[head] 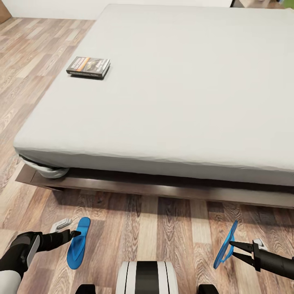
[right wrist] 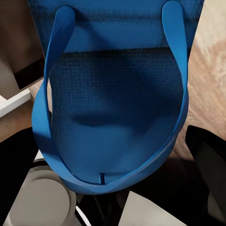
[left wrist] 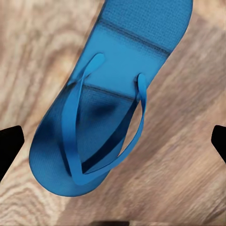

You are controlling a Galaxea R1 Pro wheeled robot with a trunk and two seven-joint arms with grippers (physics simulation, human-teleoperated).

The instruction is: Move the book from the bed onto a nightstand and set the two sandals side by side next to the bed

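Lower left of the head view, the left tool [head: 76, 233] stands wide beside a flat bright blue rubber flip-flop [head: 78, 242] on the wood-plank floor [head: 163, 228]. Lower right, the right tool [head: 232, 249] pinches the second blue flip-flop [head: 226, 246], tilted on edge. Two sandals, likely light and floppy, best gripped at the sole edge. One dark paperback book [head: 88, 67] lies upper left on the grey-mattressed bed [head: 183, 90].

Book [head: 88, 67] on bed [head: 183, 90], blue sandals [head: 79, 242] apart
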